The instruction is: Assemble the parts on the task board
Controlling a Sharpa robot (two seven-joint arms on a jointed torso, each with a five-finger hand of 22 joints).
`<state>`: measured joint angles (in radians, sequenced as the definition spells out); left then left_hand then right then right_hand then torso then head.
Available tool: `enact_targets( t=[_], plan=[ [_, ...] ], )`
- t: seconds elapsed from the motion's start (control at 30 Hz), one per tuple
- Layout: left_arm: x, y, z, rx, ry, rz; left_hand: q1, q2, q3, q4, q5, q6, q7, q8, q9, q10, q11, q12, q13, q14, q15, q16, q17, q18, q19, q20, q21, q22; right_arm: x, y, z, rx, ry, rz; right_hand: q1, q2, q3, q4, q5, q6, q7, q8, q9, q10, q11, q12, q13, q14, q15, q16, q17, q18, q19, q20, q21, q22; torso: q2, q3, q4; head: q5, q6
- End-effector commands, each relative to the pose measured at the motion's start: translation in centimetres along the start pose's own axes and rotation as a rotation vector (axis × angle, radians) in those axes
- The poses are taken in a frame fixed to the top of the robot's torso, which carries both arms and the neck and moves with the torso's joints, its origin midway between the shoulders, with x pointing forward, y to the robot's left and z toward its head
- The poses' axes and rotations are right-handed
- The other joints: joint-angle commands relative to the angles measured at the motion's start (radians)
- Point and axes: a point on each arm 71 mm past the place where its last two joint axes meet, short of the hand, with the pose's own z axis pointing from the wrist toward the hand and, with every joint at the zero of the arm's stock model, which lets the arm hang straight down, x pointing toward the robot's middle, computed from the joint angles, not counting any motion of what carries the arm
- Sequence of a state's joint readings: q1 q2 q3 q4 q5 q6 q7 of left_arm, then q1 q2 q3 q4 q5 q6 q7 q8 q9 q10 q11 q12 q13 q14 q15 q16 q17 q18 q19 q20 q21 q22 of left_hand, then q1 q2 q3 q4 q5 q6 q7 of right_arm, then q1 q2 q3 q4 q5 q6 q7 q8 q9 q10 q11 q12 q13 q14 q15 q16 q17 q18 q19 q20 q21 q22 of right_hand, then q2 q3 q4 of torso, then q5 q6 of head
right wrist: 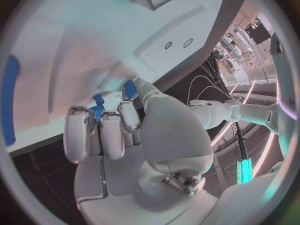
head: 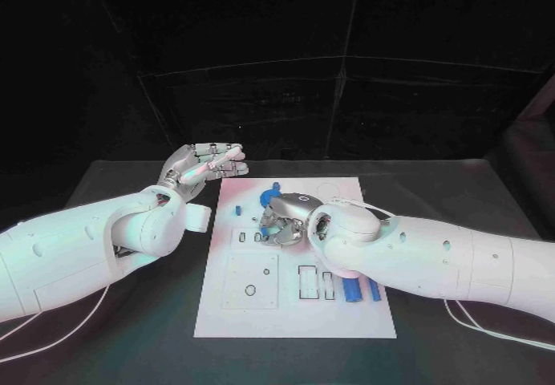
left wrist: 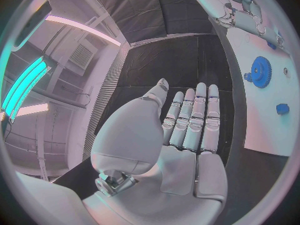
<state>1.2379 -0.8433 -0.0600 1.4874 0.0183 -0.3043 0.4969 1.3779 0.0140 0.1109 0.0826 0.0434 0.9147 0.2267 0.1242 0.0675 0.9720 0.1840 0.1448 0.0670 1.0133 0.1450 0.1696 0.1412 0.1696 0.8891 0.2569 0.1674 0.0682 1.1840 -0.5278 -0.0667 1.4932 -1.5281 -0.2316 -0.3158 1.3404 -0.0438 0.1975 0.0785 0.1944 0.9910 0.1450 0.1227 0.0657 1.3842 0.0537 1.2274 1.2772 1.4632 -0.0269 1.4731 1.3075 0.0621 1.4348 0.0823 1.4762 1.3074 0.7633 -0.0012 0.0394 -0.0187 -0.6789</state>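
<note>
The white task board (head: 347,321) lies in the middle of the black table. My right hand (head: 285,220) hovers low over the board's far half with its fingers curled, and the right wrist view shows the thumb and a finger pinching a small blue part (right wrist: 130,89); a ridged blue piece (right wrist: 97,110) sits just behind the fingers. A blue gear (head: 269,195) stands on the board just beyond that hand. My left hand (head: 206,164) is raised off the board's far left corner, fingers straight and apart, holding nothing. The left wrist view shows the gear (left wrist: 259,71) and a small blue piece (left wrist: 282,108).
Blue bars (head: 350,286) lie beside empty slots at the board's near right, partly under my right forearm. A small blue peg (head: 238,210) stands near the board's left edge. Cut-out recesses (head: 253,289) mark the near left. White cables (head: 486,329) trail off both arms.
</note>
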Motion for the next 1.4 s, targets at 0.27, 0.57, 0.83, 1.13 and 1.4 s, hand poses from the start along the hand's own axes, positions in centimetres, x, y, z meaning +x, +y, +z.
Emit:
enact_targets(
  t=[0.27,0.57,0.83,1.13,1.4],
  plan=[
    [0.2,-0.2,0.1,0.010,0.013,-0.007,0.001,0.004,-0.002,-0.006,0.004,0.001,0.008,-0.005,-0.001,0.008,0.001,-0.005,-0.001,0.008,0.001,-0.004,0.002,0.013,0.009,0.002,-0.003,-0.001,0.1,-0.3,0.0,0.023,-0.030,0.004,-0.044,-0.042,-0.049,0.027,-0.016,-0.040,0.003,-0.022,0.000,-0.005,0.006,-0.007,-0.003,0.071,0.011,-0.005,0.091,-0.010,-0.001,0.011,-0.007,0.018,0.000,-0.0002,0.0005,0.000,0.000],
    [0.1,-0.2,0.1,0.011,0.013,-0.007,-0.002,0.005,-0.003,-0.006,0.004,0.001,0.008,-0.006,-0.001,0.008,0.001,-0.006,-0.001,0.008,0.002,-0.005,0.002,0.013,0.009,0.002,-0.004,-0.001,-0.2,-0.2,-0.1,0.016,-0.087,0.025,-0.056,-0.048,-0.086,0.045,-0.014,-0.064,0.008,-0.032,0.001,-0.009,0.011,-0.010,-0.005,0.071,0.015,-0.005,0.091,-0.010,-0.001,0.014,-0.008,0.017,0.000,0.0003,-0.0002,0.001,-0.002],
    [0.1,-0.2,0.1,0.011,0.012,-0.006,-0.002,0.005,-0.003,-0.006,0.004,0.001,0.007,-0.006,-0.001,0.008,0.001,-0.006,-0.001,0.009,0.002,-0.005,0.002,0.013,0.009,0.002,-0.005,-0.001,-0.7,0.1,-0.7,-0.031,-0.144,0.045,-0.056,-0.048,-0.097,0.051,-0.005,-0.067,0.009,-0.032,0.002,-0.007,0.012,-0.007,-0.003,0.071,0.016,-0.005,0.092,-0.010,0.000,0.015,-0.008,0.018,0.000,0.0008,0.0005,0.002,-0.001],
    [-0.5,0.0,0.1,-0.016,-0.012,0.043,-0.017,0.013,-0.007,-0.001,0.004,0.081,-0.036,0.017,0.005,0.121,-0.045,0.018,0.008,0.139,-0.047,0.046,0.040,0.017,0.118,-0.040,0.034,0.018,-2.0,-0.4,-2.6,-0.151,-0.241,0.105,-0.072,-0.065,-0.153,0.086,0.002,-0.094,0.017,-0.042,0.001,-0.012,0.019,-0.009,-0.005,0.070,0.022,-0.007,0.091,-0.009,-0.002,0.020,-0.011,0.012,-0.003,0.0005,-0.0013,0.006,0.004],
    [-0.8,0.6,-0.1,-0.106,0.031,0.138,-0.055,-0.007,-0.035,0.024,0.006,0.146,-0.072,0.019,0.006,0.285,-0.101,0.050,0.025,0.376,-0.124,0.185,0.155,0.016,0.313,-0.118,0.128,0.060,-4.6,-1.5,-4.5,-0.220,-0.264,0.200,-0.054,-0.064,-0.228,0.133,-0.004,-0.126,0.028,-0.048,0.002,-0.022,0.029,-0.016,-0.011,0.070,0.031,-0.006,0.094,-0.008,-0.005,0.029,-0.015,0.007,-0.002,0.0008,0.0002,0.008,0.008]
  ],
)
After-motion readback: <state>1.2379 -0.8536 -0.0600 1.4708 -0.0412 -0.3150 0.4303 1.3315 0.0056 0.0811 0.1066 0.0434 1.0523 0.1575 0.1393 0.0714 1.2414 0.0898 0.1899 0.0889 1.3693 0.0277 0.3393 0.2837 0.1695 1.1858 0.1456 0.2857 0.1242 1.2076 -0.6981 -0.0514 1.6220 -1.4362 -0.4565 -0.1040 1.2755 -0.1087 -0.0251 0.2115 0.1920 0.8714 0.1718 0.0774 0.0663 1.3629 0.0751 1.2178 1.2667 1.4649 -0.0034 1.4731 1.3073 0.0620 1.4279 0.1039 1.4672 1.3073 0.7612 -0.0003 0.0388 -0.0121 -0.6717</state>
